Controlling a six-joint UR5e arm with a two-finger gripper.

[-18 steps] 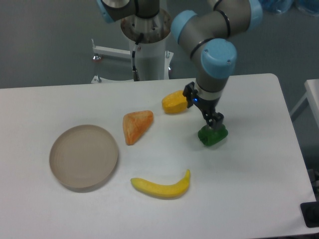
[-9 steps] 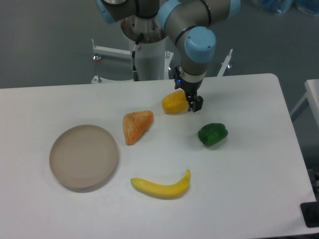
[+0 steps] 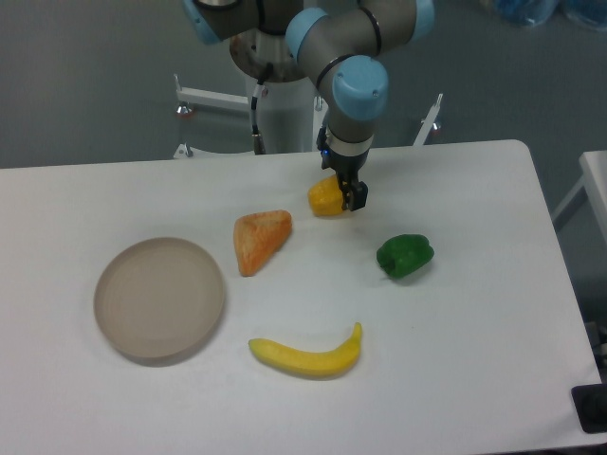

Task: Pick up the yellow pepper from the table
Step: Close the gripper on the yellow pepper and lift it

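Observation:
The yellow pepper (image 3: 324, 198) lies on the white table (image 3: 474, 322) at the back centre, lumpy and yellow-orange. My gripper (image 3: 349, 192) points down at the pepper's right end and covers that part of it. One dark finger (image 3: 358, 196) shows just right of the pepper; the other is hidden behind the wrist. The gripper looks open and holds nothing. The pepper rests on the table.
A green pepper (image 3: 405, 256) lies to the right and nearer the front. An orange wedge (image 3: 259, 239) sits left of the yellow pepper, a beige plate (image 3: 159, 298) at the left, a banana (image 3: 308, 354) near the front. The arm's base (image 3: 283, 90) stands behind the table.
The gripper left the green pepper, moved back and to the left, and now stands at the yellow pepper's right end. No object on the table has shifted.

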